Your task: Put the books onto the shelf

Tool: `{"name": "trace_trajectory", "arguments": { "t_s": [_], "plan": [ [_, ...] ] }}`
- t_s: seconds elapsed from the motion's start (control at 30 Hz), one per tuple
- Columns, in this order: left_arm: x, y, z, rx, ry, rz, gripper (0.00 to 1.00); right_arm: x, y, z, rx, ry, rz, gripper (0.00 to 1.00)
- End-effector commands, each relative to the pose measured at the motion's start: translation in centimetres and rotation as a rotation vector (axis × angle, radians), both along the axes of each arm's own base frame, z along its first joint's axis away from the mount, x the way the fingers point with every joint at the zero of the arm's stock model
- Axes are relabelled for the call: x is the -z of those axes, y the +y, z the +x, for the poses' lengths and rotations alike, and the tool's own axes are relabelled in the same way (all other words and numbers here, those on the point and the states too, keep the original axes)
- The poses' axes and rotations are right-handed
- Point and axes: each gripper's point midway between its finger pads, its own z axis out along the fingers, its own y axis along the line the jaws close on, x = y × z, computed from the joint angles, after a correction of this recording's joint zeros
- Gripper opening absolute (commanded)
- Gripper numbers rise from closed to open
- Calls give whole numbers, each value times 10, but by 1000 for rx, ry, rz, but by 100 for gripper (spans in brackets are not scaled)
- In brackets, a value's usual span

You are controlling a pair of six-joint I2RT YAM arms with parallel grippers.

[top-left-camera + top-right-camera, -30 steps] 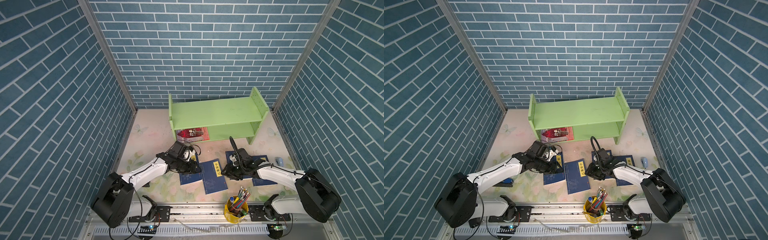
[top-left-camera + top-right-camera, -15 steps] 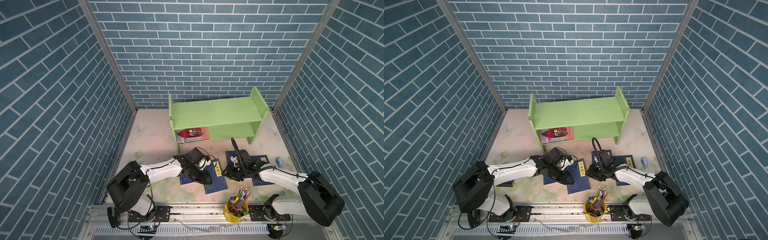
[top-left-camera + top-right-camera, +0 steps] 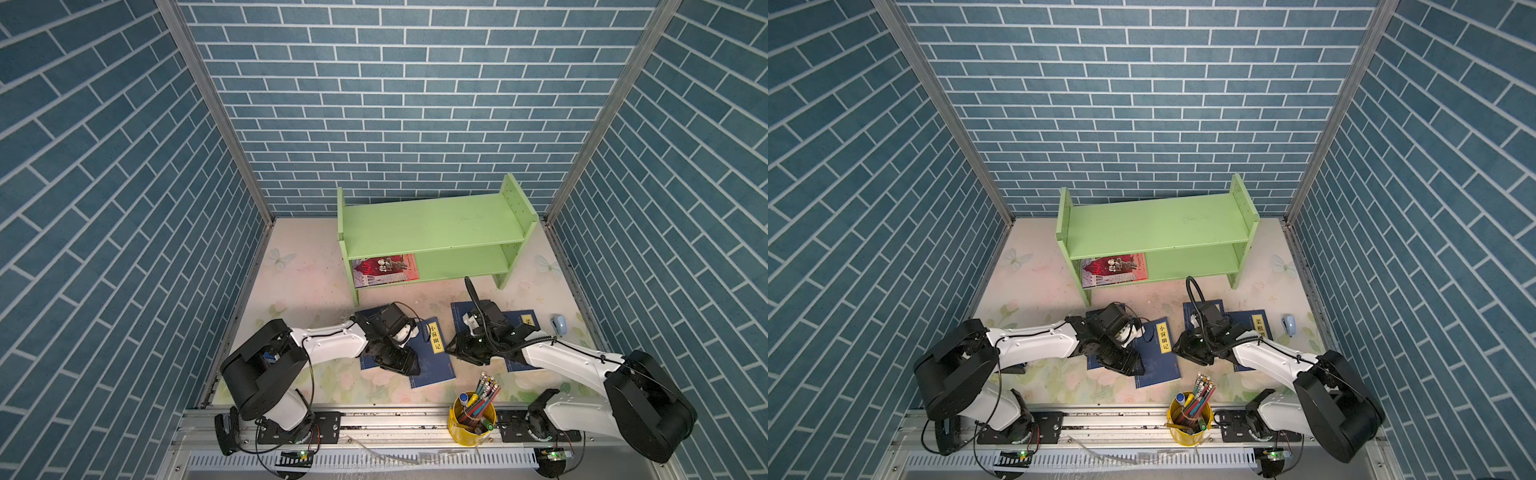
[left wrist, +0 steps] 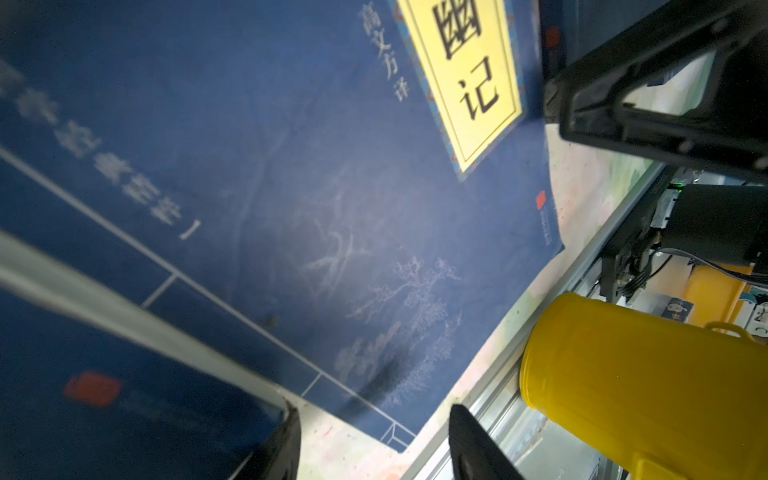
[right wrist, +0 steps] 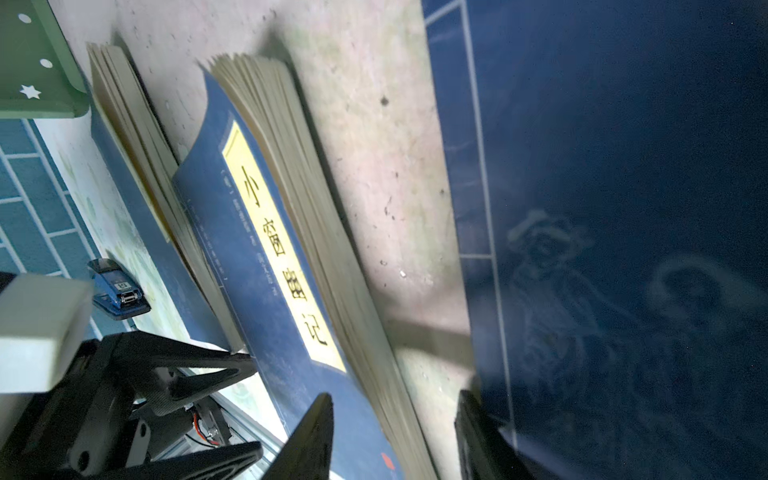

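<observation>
- Far left first: the shelf (image 3: 432,224) stands at the back. Only the red book (image 3: 384,270) is on it, flat at the left end of the lower tier, and the four navy ones are all down on the table
- The left navy book (image 3: 369,360) lies flat, mostly hidden under the left arm. The left gripper (image 3: 405,365) hangs low where that book meets the next one, jaws roughly half apart with nothing between them
- The middle navy book (image 3: 434,368) is the one that matters imo. It sits right between the two claws, with its long axis running from the front rail toward the shelf, a bit slanted, yellow label at the shelf end. Both arms look about equally near
- The right gripper (image 3: 455,351) sits low, just beside that book's right long edge, also about half open and empty
- Further right, the back navy book (image 3: 459,309) and the right navy book (image 3: 515,318) lie flat, partly under the right arm
- What the wrist views add: the right wrist view shows the middle book's page edge facing the right claw. One of its fingers (image 5: 311,436) is over that cover and the other is at the edge of a dark book. So my guess is that side is the easier way in
- The left wrist view shows the middle book's near corner ahead of the open jaws, with the yellow pen cup (image 4: 644,374) just past it. Can't tell if either finger touches anything
</observation>
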Motion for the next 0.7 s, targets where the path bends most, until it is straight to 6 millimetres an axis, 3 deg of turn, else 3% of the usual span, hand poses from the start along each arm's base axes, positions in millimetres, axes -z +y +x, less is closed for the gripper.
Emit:
{"name": "trace_trajectory", "arguments": {
  "t_s": [0.0, 0.47, 0.67],
  "plan": [
    [15, 3, -8, 12, 29, 24, 59, 12, -1, -7, -25, 47, -19, 50],
    [15, -3, -6, 47, 3, 16, 59, 17, 2, -14, -47, 58, 5, 48],
    [14, -3, -2, 68, -26, 24, 59, -4, 12, -15, -57, 5, 119, 37]
  ]
}}
